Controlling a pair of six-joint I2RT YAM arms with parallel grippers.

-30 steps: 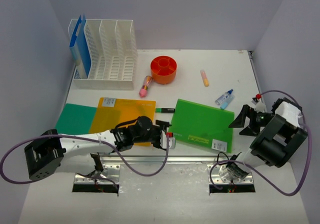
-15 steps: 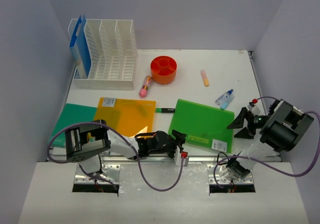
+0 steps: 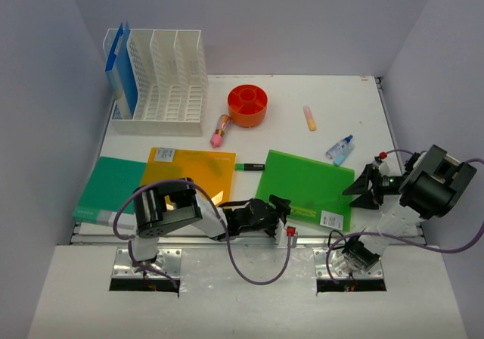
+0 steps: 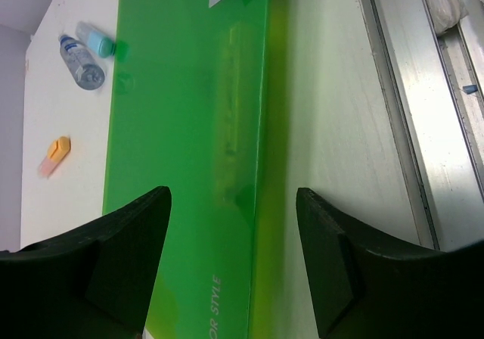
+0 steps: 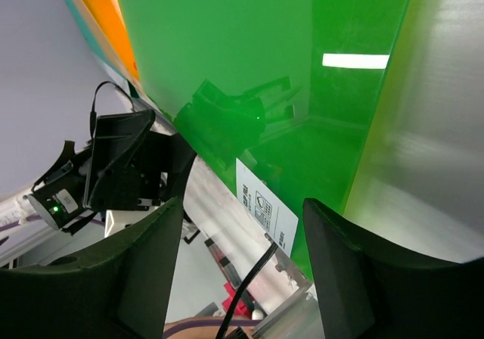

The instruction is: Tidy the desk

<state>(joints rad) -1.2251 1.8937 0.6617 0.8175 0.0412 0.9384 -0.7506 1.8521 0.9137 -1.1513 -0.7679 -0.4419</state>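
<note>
Desk (image 3: 348, 101) fills the floor between the lavender walls, with a metal rail (image 4: 408, 127) on its near edge.

Hidden or unclear:
- Teal folder (image 3: 110, 188) is partly tucked under the orange folder (image 3: 189, 169), and the left arm covers that folder's near right corner.
- Printing on the green folder (image 3: 310, 184) is cut off in the left wrist view. Its white label is clipped at the frame top.
- Pink pen (image 3: 220, 131), highlighter (image 3: 309, 117) and blue bottle (image 3: 340, 150) are too small for detail.

Containers:
- File rack (image 3: 178, 82), far left, has a blue folder (image 3: 121, 70) upright in its leftmost slot.
- Orange round caddy (image 3: 247, 105) has contents I can't tell.

Grippers:
- Left gripper (image 4: 233, 199) is at the green folder's near left edge. Its jaws are apart and the edge runs between them unclamped.
- Right gripper (image 5: 243, 203) is at the folder's right edge, jaws apart, gripping nothing.
</note>
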